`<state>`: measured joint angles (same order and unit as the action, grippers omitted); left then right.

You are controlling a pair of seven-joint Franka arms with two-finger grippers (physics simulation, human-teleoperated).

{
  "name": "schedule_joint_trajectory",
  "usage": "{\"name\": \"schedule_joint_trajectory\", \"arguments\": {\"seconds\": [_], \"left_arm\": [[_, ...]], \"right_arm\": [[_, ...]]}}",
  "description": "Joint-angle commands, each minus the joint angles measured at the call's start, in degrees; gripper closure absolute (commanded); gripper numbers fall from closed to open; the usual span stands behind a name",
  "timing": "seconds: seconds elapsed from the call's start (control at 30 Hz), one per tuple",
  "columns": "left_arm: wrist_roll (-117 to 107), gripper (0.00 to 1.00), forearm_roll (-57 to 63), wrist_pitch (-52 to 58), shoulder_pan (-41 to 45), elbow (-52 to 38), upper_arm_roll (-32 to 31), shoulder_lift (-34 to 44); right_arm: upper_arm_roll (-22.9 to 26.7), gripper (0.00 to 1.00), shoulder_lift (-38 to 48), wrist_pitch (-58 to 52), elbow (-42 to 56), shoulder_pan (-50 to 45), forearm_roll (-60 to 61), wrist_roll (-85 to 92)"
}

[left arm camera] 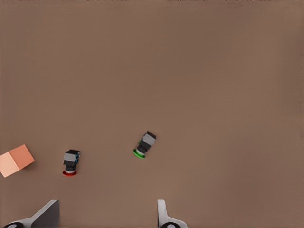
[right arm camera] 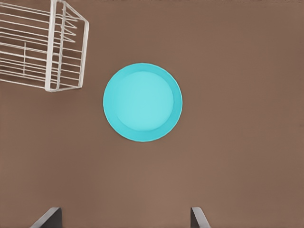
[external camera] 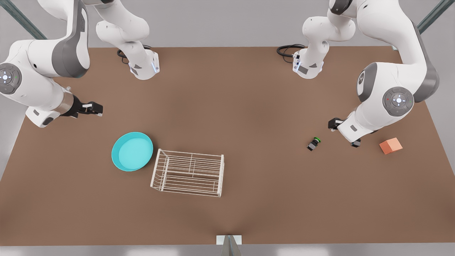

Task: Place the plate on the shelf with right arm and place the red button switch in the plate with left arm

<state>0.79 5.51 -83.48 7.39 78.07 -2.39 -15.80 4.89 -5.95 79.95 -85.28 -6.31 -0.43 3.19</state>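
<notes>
Left gripper [left arm camera: 107, 216] spread open above the table [external camera: 249, 106], holding nothing. Just ahead of its fingers, the red button switch [left arm camera: 70, 162] on its side; slightly farther, the green-capped switch [left arm camera: 145, 144]; off to one side, the orange cube [left arm camera: 15, 160]. Right gripper [right arm camera: 126, 218] likewise open (empty too), hovering. Ahead of it, the plate [right arm camera: 142, 102] flat on the table; beyond that, the shelf [right arm camera: 42, 50], just beside the plate.

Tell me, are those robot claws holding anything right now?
No. The left claw hangs open above the red button switch, and the right claw hangs open above the plate.
</notes>
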Motion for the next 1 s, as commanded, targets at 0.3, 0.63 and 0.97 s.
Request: {"name": "schedule_joint_trajectory", "arguments": {"seconds": [0.3, 0.63, 0.97], "left_arm": [[0.00, 0.00, 0.03, -1.07, 0.00, 0.15, 0.10, -0.28], [-0.09, 0.00, 0.12, -0.90, -0.27, 0.24, 0.19, -0.46], [-0.09, 0.00, 0.12, -0.55, -0.27, 0.59, 0.28, -0.72]], "right_arm": [[0.12, 0.00, -18.66, 29.38, -7.44, 8.51, 13.70, 12.72], [0.29, 0.00, -21.21, 47.14, -21.33, 12.29, 11.06, 19.93], [0.03, 0.00, -23.32, 53.82, -29.95, 12.29, 12.29, 21.51]]}}
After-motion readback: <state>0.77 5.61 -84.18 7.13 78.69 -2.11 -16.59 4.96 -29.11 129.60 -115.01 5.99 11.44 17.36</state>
